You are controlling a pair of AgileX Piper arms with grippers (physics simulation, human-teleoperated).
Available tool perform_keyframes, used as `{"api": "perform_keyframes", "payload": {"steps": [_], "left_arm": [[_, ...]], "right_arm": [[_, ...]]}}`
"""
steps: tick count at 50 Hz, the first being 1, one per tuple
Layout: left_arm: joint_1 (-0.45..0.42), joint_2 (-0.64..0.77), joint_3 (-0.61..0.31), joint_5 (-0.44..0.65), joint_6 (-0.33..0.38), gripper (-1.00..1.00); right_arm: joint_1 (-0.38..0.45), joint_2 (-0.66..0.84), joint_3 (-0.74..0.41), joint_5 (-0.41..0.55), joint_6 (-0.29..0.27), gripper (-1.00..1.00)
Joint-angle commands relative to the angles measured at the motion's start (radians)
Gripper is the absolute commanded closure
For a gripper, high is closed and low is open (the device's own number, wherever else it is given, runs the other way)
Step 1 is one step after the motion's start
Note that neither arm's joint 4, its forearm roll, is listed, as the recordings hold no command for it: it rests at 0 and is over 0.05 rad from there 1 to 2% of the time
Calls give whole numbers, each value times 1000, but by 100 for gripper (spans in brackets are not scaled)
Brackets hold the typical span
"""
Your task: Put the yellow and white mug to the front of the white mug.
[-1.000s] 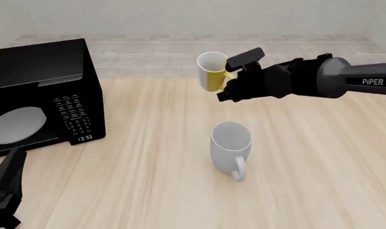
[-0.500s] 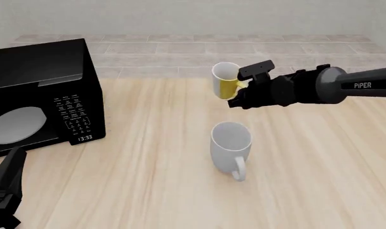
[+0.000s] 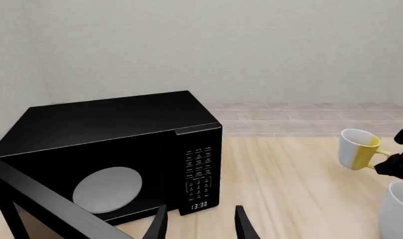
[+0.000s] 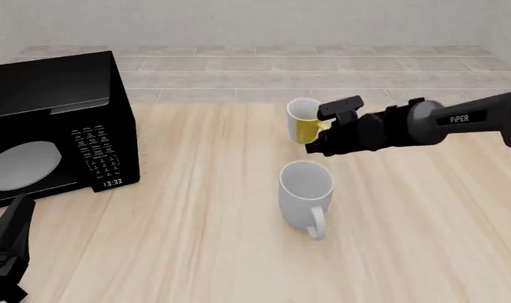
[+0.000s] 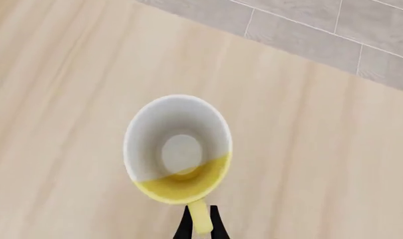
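Our left gripper (image 3: 200,224) sits nearest, low beside the microwave (image 4: 53,126), jaws parted with nothing between them. Farther out we see the white mug (image 4: 305,191) upright on the wooden table (image 4: 196,208), handle toward us. Just beyond it our right gripper (image 5: 200,225) has its jaws pinched on the yellow handle of the yellow and white mug (image 4: 303,121), which is upright at the table's far part; whether its base touches the wood we cannot tell.

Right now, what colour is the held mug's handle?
Yellow: the yellow and white mug shows it best in the right wrist view.
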Motion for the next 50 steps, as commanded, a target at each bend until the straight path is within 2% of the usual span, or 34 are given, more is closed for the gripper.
{"api": "perform_keyframes", "payload": {"steps": [1, 43, 44, 50], "left_arm": [[0, 0, 0, 0, 0, -100], [0, 0, 0, 0, 0, -100], [0, 0, 0, 0, 0, -100], [0, 0, 0, 0, 0, -100]], "right_arm": [[-4, 39, -10, -9, 7, 100], [-23, 102, -22, -8, 30, 100], [-23, 100, -23, -4, 27, -100], [-25, 94, -23, -1, 24, -100]]}}
